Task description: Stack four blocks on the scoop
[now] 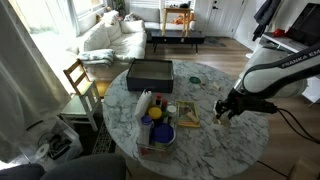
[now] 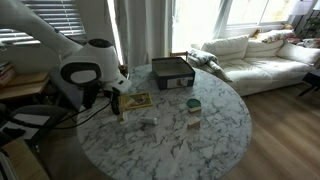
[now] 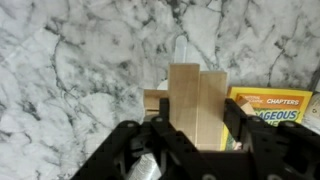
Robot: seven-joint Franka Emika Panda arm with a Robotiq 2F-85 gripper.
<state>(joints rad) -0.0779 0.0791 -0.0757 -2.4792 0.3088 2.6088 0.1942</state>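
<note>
In the wrist view my gripper (image 3: 197, 128) has its two black fingers pressed against both sides of a pair of pale tan wooden blocks (image 3: 196, 100), held side by side. Another tan block (image 3: 153, 98) lies just left of them on the marble. A pale translucent tip (image 3: 181, 48), maybe the scoop, pokes out beyond the held blocks; the rest of it is hidden. In both exterior views the gripper (image 1: 226, 108) (image 2: 116, 100) hangs low over the round marble table (image 1: 225, 150) next to a yellow book (image 3: 272, 105).
A dark box (image 1: 150, 72) (image 2: 172, 72) stands at the table's back. A tub with a blue lid (image 1: 160, 133), a yellow item (image 1: 156, 113) and bottles sit mid-table. A small green and white cup (image 2: 193, 105) and a clear plastic piece (image 2: 148, 120) lie near the book (image 2: 135, 100). A wooden chair (image 1: 80, 82) stands beside the table.
</note>
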